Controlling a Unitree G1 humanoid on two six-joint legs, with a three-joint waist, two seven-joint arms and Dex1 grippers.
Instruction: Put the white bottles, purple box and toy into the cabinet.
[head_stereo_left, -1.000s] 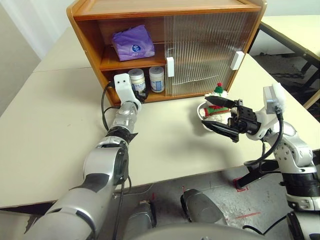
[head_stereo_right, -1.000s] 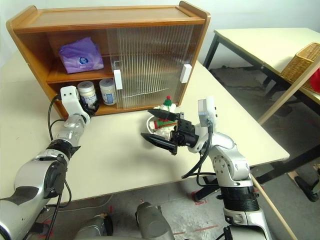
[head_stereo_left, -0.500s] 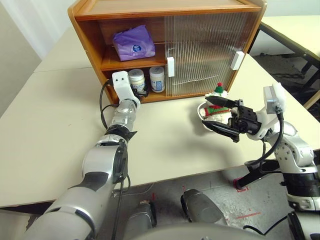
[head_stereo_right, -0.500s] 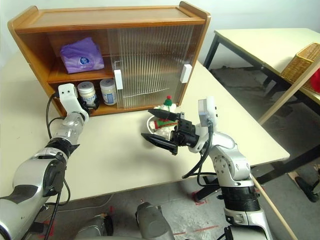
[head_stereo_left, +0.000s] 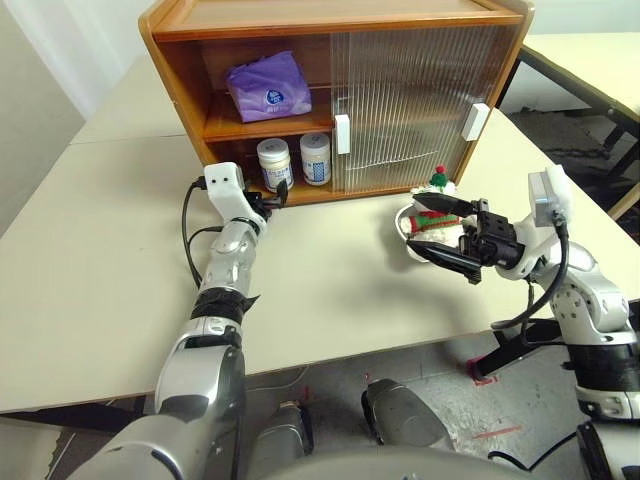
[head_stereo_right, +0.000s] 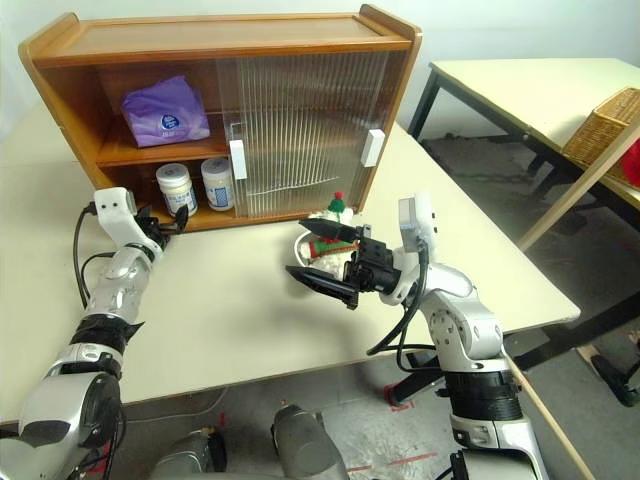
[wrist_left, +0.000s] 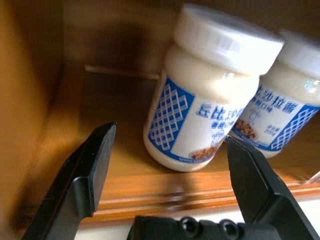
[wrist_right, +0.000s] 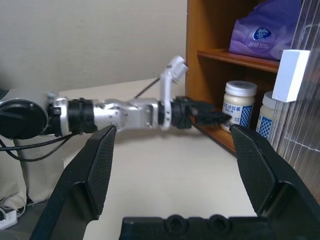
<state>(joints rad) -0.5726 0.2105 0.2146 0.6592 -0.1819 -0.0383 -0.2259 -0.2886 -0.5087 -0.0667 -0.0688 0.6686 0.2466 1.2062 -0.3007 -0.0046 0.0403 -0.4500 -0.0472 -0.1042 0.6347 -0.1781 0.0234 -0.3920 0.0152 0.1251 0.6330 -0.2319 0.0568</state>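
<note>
- Presently, left pincer (head_stereo_left: 272, 197): wide open, empty, at the lower shelf's mouth, just short of the white bottles (head_stereo_left: 292, 161); best drawn straight back so neither jar is knocked.
- Right pincer (head_stereo_left: 446, 231): wide open, empty, in the air by the toy (head_stereo_left: 432, 200) on the desk (head_stereo_left: 100, 260).
- Purple box (head_stereo_left: 267, 86): upper shelf of the cabinet (head_stereo_left: 330, 20).

My two head eyes look forward and down over the orange-brown wooden cabinet (head_stereo_left: 330, 100) from well back. My left wrist camera sits close, facing its lower shelf; my right wrist camera looks leftward from farther off, sharing it.
</note>
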